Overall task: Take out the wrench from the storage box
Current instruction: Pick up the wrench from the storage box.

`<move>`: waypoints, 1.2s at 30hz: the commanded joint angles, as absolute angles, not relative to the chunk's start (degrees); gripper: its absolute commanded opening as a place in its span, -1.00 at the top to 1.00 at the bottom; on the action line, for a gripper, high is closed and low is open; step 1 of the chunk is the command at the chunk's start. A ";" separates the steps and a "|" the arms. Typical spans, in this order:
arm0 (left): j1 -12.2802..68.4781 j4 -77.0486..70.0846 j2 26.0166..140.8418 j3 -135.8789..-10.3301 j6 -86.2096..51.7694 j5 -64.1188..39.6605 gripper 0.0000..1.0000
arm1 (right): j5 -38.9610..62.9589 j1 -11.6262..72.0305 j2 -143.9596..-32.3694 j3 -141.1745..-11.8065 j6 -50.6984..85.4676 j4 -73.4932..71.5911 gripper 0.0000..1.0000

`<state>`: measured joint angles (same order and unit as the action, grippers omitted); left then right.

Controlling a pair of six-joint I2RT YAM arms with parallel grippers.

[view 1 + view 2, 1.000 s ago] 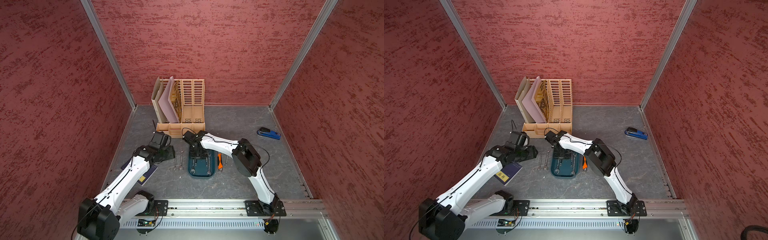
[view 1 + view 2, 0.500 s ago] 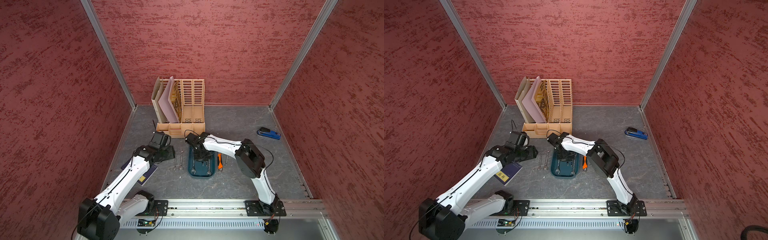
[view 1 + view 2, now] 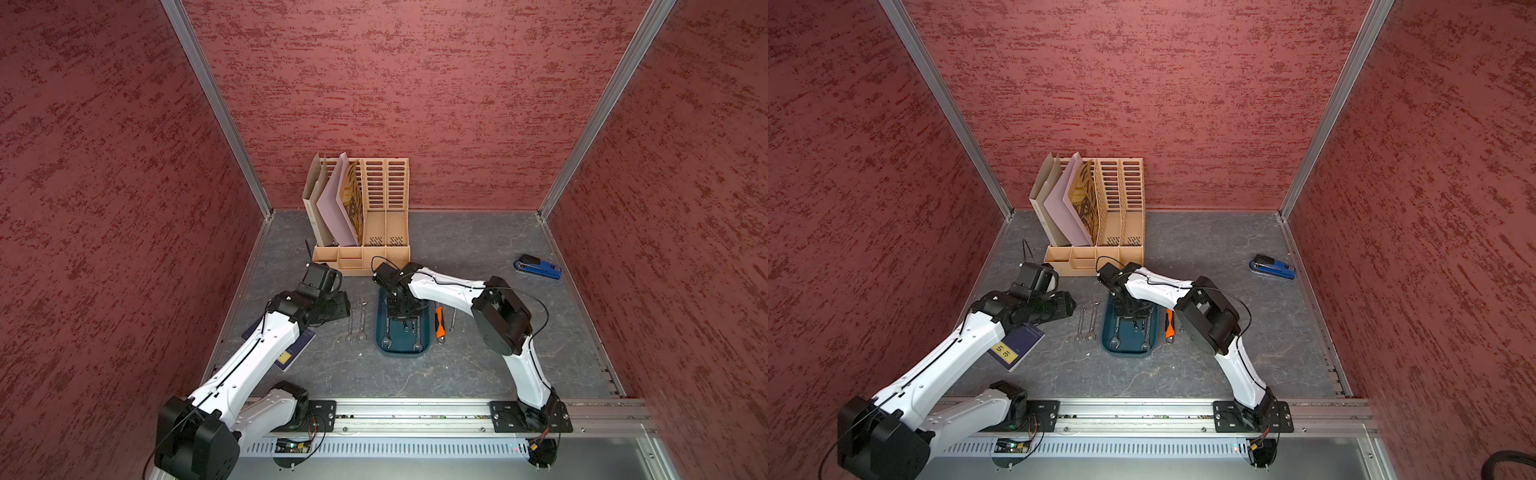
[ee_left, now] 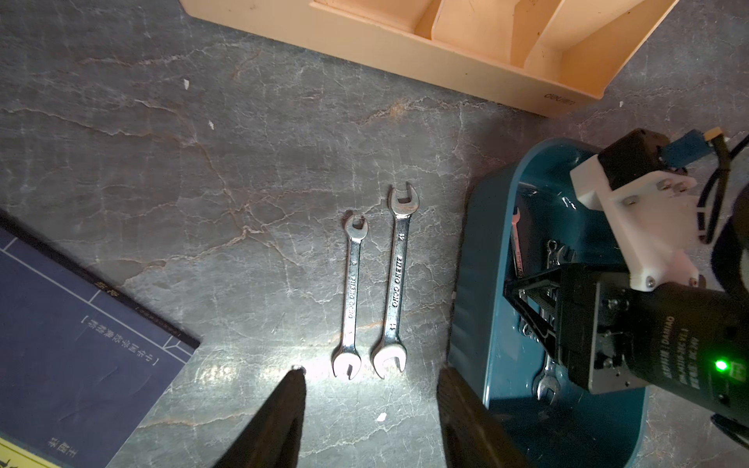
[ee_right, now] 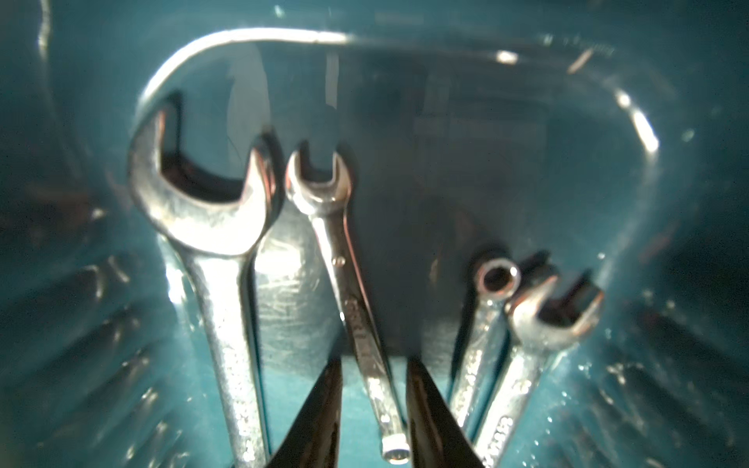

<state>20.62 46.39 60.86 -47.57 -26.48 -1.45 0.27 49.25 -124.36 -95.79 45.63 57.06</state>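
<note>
While the right arm is reaching forward and bending steeply down into the storage box, the right gripper is standing with its jaws slightly apart, straddling the slim wrench without visibly pinching it. Four wrenches are lying in the box: the slim wrench between the fingertips, a large wrench beside it, and a ring-ended wrench and a stubby wrench opposite. The left arm is stretching low over the table. The left gripper is hovering, jaws apart and empty, over the heads of a shorter wrench and a longer wrench lying just beside the box.
</note>
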 commanded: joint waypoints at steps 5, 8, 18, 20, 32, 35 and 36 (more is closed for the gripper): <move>20.30 45.48 60.69 -46.93 -25.64 -1.89 -0.11 | 1.31 48.43 -127.23 -97.57 44.58 57.57 0.51; 20.23 45.44 60.69 -46.96 -25.56 -2.02 -0.11 | 1.54 48.52 -126.21 -95.77 44.99 56.47 0.58; 20.13 45.35 60.30 -46.85 -25.44 -2.20 -0.11 | 1.19 48.52 -124.69 -93.84 45.00 55.55 0.77; 20.13 45.27 60.39 -46.85 -25.49 -2.20 -0.11 | 0.78 48.49 -123.90 -93.64 44.91 55.95 0.77; 20.14 45.44 60.40 -46.85 -25.40 -2.20 -0.11 | -0.17 48.51 -116.70 -92.29 44.53 58.12 0.79; 20.13 45.53 60.27 -46.86 -25.40 -2.20 -0.11 | -0.48 48.52 -114.42 -92.29 44.24 59.10 0.79; 20.13 45.51 60.22 -46.92 -25.41 -2.20 -0.11 | -0.61 48.51 -113.44 -92.31 44.08 59.47 0.79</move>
